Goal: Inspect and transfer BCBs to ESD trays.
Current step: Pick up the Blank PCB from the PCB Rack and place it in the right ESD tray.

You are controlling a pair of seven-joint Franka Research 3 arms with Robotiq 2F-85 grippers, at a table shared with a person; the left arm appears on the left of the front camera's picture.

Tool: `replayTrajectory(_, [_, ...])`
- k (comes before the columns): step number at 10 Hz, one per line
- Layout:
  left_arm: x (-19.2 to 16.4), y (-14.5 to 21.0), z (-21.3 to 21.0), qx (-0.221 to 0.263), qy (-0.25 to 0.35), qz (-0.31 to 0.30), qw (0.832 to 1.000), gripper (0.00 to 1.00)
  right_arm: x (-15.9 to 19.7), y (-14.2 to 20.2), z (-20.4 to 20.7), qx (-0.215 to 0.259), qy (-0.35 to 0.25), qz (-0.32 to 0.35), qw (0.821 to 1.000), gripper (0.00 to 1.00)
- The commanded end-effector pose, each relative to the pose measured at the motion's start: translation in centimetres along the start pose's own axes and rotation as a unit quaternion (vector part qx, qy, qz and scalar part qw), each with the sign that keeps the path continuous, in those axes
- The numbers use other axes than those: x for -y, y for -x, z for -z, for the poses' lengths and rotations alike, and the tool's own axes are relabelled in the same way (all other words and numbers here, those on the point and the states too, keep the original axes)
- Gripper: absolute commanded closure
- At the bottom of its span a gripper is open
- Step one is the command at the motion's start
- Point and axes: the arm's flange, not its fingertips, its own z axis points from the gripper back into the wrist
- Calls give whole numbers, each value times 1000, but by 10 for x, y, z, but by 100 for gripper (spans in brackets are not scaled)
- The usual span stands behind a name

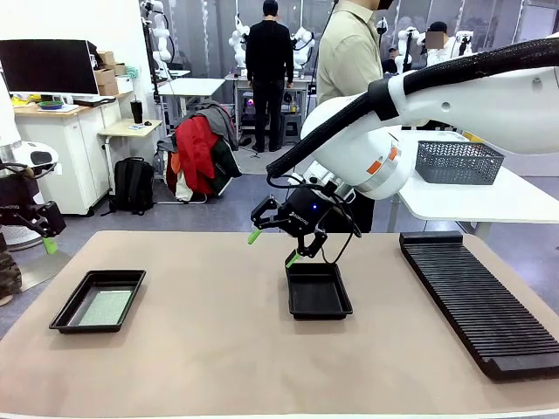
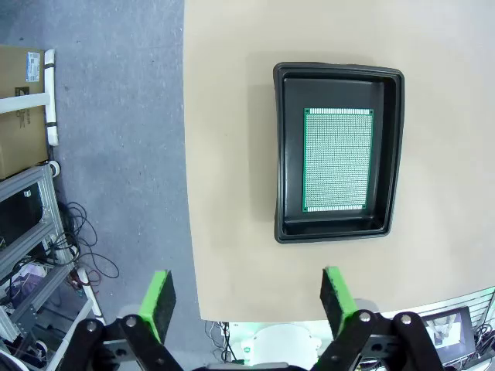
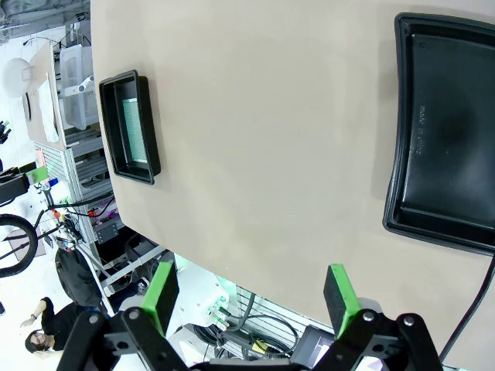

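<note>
The left jaws are standing wide open with nothing between their green pads (image 2: 160,301). The right jaws are gaping just as wide, and they too are gripping nothing. The right jaws are hanging in the air just above the far left corner of the empty tray (image 1: 319,292), which is sitting in the middle of the desk (image 1: 218,349). The left jaws are hovering well to the robot's left of the empty tray, out past the desk's edge.

Between the left jaws and the empty tray, the loaded tray (image 1: 68,302) is resting on the desk, well apart from the empty one. The one circuit board (image 1: 103,307) I can make out is lying flat on its floor.

In the left wrist view, the board is lying ahead of the left jaws, a little toward one pad. Its long axis is running away from them, so the line between the pads is crossing the board's short way.

Judging by this, the left arm is sitting much nearer the board, while the right arm is already waiting by the empty tray.

To the right of the empty tray a long ribbed rack (image 1: 476,297) is lying, and I cannot make out any boards in it. Beyond the empty tray, a person (image 1: 349,61) is standing at the desk's far side.
</note>
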Motion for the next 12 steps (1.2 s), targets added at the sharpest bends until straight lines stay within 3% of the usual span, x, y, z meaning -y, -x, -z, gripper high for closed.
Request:
replayTrajectory(1, [-1,1,3,0,0,3,1000,0,0,0,0,2,5,2,1000,0])
replayTrajectory(12, [-1,1,3,0,0,3,1000,0,0,0,0,2,5,2,1000,0])
